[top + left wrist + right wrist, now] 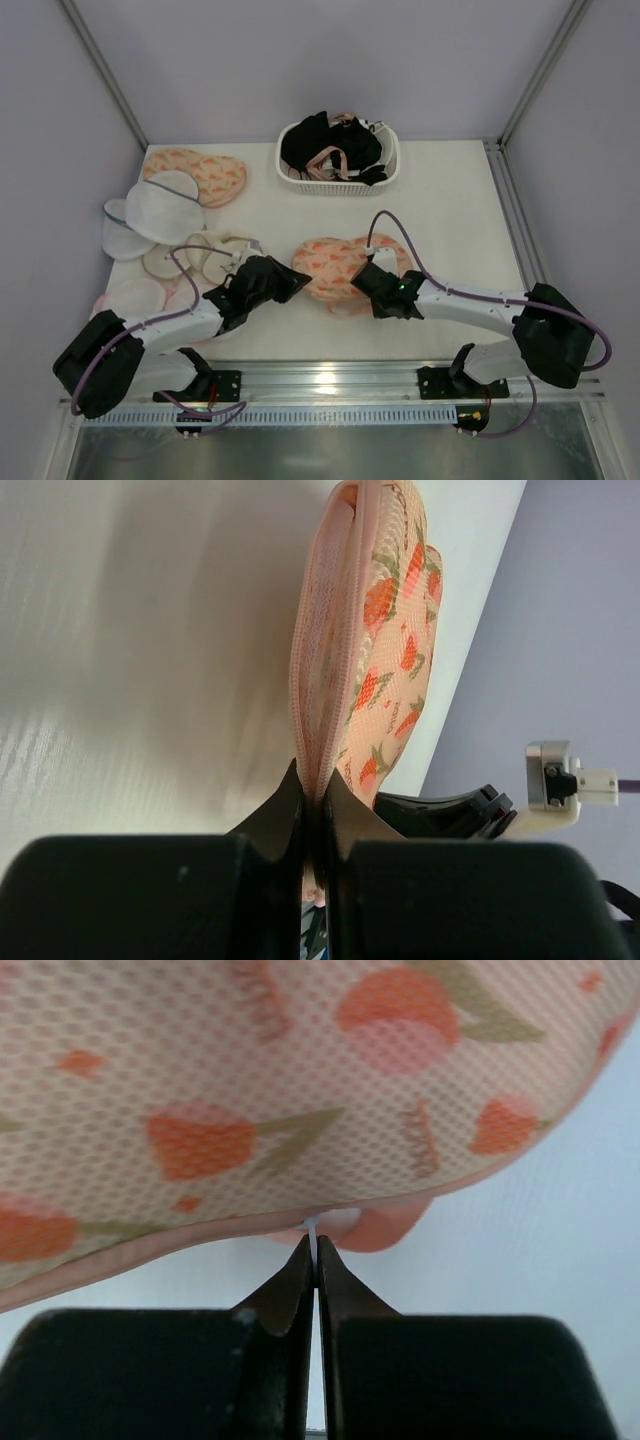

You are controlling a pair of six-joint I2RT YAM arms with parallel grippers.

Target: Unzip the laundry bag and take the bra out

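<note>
- Jaws of the left gripper (312, 780) are pinched tight on the pink zip rim of the laundry bag (335, 265), at its left end. The wrist view shows the rim running straight up from between the fingers.
- Left and far of that arm lie things that play no part: a second printed bag (200, 172), white mesh bags (160, 210) and cream round bags (160, 265), all well apart from the grip.
- The laundry bag itself, its left end held up off the table (450, 220), lies near the middle, between the two grippers, with both round halves together. I see no gap in the zip on the stretch the wrist views show, and the bra is not in sight. I judge that it is inside.
- Far from the bag, a white basket (385, 170) holds black garments (320, 140).
- The right gripper (315, 1250) has its jaws closed on a small white tab (313, 1225) at the near right edge of the bag, likely the zip pull, though it is too small to be sure.
- Step in hand, as I judge it: the start of unzipping, one side anchoring and the other on the pull.
- Next move calls for the left to let go of the rim and take a new grip while the right draws the tab along the curve of the rim, following it rather than tugging outward, so the thin tab does not slip free.
</note>
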